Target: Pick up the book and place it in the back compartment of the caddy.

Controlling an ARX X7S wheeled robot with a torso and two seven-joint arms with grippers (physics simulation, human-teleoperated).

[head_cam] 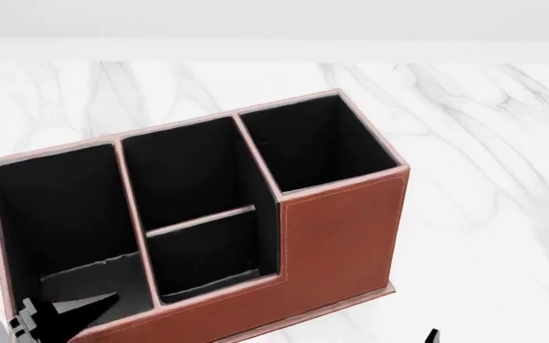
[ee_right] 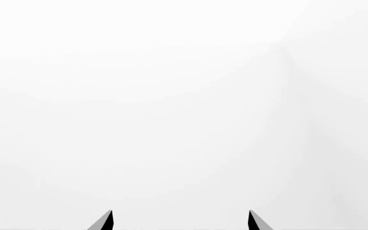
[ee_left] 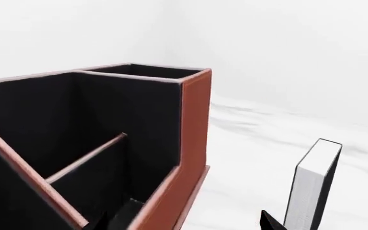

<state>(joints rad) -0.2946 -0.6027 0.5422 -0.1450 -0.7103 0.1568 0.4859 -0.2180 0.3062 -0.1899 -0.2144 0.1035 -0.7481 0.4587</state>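
A white marble tabletop (head_cam: 485, 143) with grey veins meets a plain white wall (head_cam: 274, 18).

Office desk — marble top (head_cam: 485, 143), organiser (head_cam: 337, 229)

The caddy (head_cam: 337, 236) looks like smooth reddish-brown leather with pale stitching along its rims and a matt black lining inside. The book (ee_left: 313, 184) has a matt black cover and a white paper page block. The counter (head_cam: 485, 143) is white marble with faint grey veins.
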